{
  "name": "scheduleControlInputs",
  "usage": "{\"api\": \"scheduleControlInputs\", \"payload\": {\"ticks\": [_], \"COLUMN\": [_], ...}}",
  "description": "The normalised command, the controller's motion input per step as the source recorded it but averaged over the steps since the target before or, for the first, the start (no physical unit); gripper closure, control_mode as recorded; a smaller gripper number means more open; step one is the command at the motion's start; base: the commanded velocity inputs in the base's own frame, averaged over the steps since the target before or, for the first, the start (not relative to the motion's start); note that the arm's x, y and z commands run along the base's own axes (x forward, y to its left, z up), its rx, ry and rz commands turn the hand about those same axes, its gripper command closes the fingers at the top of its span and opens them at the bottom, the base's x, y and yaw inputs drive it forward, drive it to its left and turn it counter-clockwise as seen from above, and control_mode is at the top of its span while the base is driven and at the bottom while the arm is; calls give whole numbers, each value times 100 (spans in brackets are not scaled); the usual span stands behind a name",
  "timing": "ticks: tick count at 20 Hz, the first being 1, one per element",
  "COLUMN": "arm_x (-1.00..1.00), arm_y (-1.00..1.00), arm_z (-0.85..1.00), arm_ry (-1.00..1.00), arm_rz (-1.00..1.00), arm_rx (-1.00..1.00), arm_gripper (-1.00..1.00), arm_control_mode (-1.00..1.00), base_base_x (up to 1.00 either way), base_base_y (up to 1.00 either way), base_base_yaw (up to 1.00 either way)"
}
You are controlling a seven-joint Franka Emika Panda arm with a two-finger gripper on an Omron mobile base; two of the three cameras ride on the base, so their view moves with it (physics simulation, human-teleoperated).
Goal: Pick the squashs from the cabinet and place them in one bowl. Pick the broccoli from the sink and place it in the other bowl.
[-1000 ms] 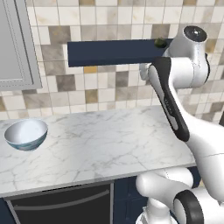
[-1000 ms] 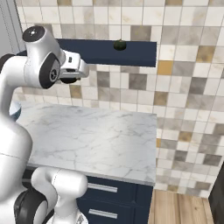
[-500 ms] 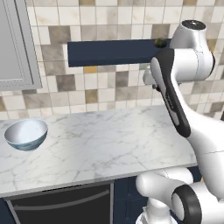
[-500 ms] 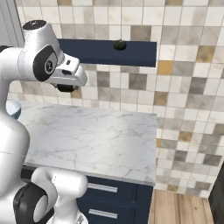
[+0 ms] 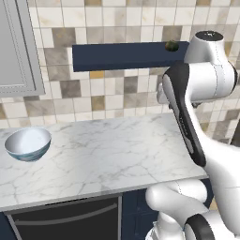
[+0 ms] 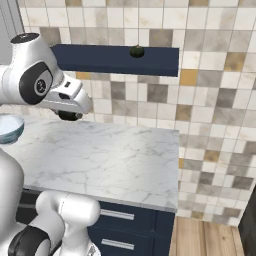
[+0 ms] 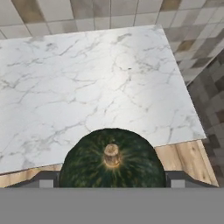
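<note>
Two-finger gripper [image 7: 112, 183] clamped wide on round dark green squash [image 7: 112, 162], above white marble counter [image 7: 87, 78]. Pale blue-rimmed bowl [image 5: 27, 143] far left of gripper. Second squash [image 6: 137, 51] on navy shelf [image 6: 100, 59].

White marble counter [image 5: 108, 154], tiled wall [image 5: 117, 89] behind, grey cupboard door [image 5: 16, 51] upper left, navy drawers [image 6: 125, 225] below counter, wood floor [image 6: 205, 240] at right.

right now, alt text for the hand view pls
A dark green squash with a tan stem sits close up between the gripper fingers, held above a white marble counter edged by tiled wall and wood floor.
</note>
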Motion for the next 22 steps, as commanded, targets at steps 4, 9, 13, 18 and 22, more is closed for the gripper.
{"api": "scheduleControlInputs", "payload": {"ticks": [4,9,13,18,22], "arm_x": [-37,0,0,0,0], "arm_y": [0,8,12,0,0], "arm_z": [-4,0,0,0,0], "arm_ry": [0,0,0,0,0], "arm_rz": [0,0,0,0,0], "arm_rx": [2,0,0,0,0], "arm_gripper": [100,100,100,100,100], "arm_control_mode": [-100,-100,100,100,100], "base_base_x": [0,0,1,22,25], "base_base_y": [0,0,16,66,92], "base_base_yaw": [0,0,0,-3,-3]}}
